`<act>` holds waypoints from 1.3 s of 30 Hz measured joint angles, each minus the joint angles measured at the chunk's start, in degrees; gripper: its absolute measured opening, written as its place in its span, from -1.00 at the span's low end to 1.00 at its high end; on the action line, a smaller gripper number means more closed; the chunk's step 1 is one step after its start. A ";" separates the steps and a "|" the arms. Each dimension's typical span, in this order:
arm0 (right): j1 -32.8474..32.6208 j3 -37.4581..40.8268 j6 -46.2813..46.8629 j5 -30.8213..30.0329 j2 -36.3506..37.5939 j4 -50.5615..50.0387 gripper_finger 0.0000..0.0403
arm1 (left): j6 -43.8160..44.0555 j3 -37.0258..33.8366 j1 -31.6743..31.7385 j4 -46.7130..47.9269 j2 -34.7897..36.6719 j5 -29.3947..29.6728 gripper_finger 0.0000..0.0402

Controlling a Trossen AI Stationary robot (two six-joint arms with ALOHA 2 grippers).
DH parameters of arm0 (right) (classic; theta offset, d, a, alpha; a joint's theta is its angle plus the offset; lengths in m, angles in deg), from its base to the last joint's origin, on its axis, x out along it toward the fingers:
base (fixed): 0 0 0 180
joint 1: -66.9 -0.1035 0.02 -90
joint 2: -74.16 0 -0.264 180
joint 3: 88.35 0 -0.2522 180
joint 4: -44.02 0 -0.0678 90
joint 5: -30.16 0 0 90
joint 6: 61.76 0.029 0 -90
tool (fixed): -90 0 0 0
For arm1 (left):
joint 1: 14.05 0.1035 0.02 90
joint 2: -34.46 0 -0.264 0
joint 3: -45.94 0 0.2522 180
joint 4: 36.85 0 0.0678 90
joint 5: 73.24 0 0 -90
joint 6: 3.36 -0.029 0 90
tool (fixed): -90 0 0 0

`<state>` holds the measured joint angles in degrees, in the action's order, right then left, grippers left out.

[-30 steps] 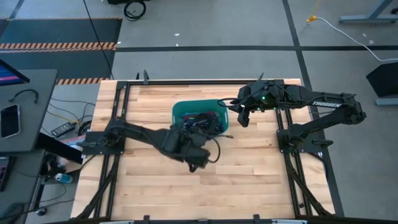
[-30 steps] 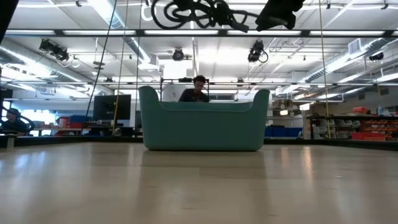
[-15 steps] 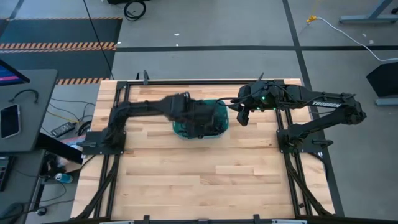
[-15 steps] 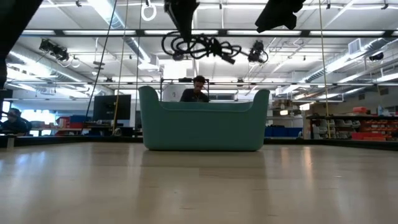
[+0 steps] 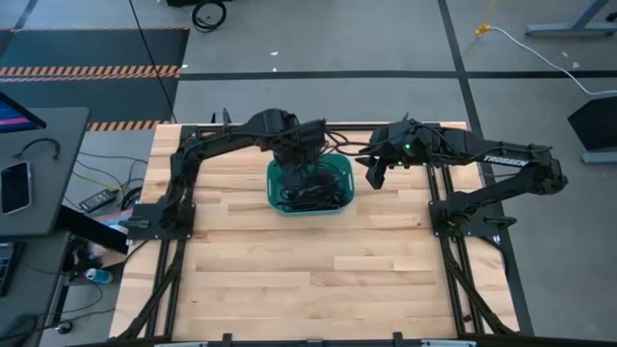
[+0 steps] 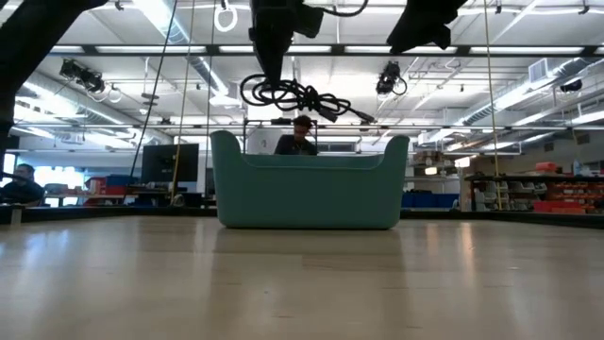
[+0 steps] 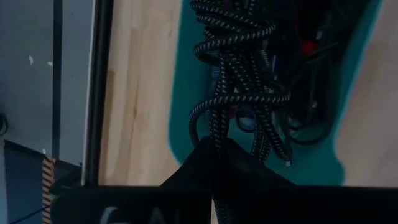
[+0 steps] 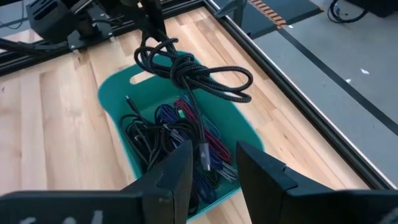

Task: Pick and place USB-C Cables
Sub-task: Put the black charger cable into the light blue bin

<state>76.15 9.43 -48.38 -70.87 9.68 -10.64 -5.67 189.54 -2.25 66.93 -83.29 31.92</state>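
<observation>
A black braided USB-C cable bundle [image 6: 293,94] hangs from my left gripper [image 6: 272,68] above the teal bin [image 6: 307,194], which stands on the table. The right wrist view shows that bundle [image 8: 189,71] under the left gripper [image 8: 152,28], over the bin [image 8: 115,96]. Several more cables [image 8: 180,146], black, blue and red, lie inside the bin. My right gripper [image 8: 211,168] is open and holds nothing. It hovers just beyond the bin's right end [image 5: 374,173]. In the high view, my left gripper [image 5: 301,159] is over the bin's far part. My left gripper is shut on the black bundle's upper strands [image 7: 217,134], pinched between the two fingers. The fingers come from above, pointing down. The tangled coil [image 7: 242,68] hangs below them, lifted clear above the bin's rim, with one plug end [image 6: 363,118] sticking out sideways.
The bin [image 5: 277,193] sits at the far middle of the wooden table [image 5: 318,280]. Black frame rails [image 5: 183,173] run along the table's left, right and far sides. A person [image 6: 300,135] shows in the room behind the bin.
My left gripper, still shut on the bundle, has swung from the table's middle, near of the bin, toward the far edge until it is over the bin. The bundle has gone with it, hanging free, just above the bin's rim.
</observation>
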 joint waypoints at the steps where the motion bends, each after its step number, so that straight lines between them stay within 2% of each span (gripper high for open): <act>1: 0.30 -0.01 0.00 0.01 0.00 0.00 -0.36 | -1.06 0.00 0.57 0.00 0.00 -0.04 -0.93; 7: 2.06 0.00 0.02 0.01 0.00 -0.02 -0.36 | -4.85 -2.36 3.76 0.05 0.04 -3.36 -0.93; 13: 3.83 0.00 0.00 0.01 0.00 -0.48 -0.36 | -6.10 -16.02 6.10 -2.08 3.05 -4.46 -0.93; 17: 5.06 0.00 -0.02 0.01 0.00 -0.48 -0.36 | -7.21 -27.04 6.17 -10.72 6.22 -6.75 -0.93; 22: 6.83 0.00 -0.02 0.01 0.00 -0.42 -0.36 | -8.26 -34.90 5.97 -23.47 9.39 -13.23 -0.93; 26: 7.99 0.00 0.34 0.01 0.00 -0.39 -0.36 | -10.88 -36.79 5.64 -27.28 10.29 -13.78 -0.93; 31: 8.89 0.00 1.02 0.03 0.00 -0.30 -0.36 | -13.81 -36.98 5.59 -30.31 10.25 -18.45 -0.93; 36: 9.34 0.00 2.04 0.03 0.00 -0.32 -0.36 | -15.11 -37.42 5.57 -30.69 10.26 -18.88 -0.93; 39: 9.34 0.00 2.06 0.02 0.00 -0.31 -0.36 | -15.12 -40.26 5.64 -30.70 10.27 -18.99 -0.93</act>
<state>85.49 9.43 -46.31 -70.85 9.68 -10.95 -20.79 149.28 3.39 36.23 -73.02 12.93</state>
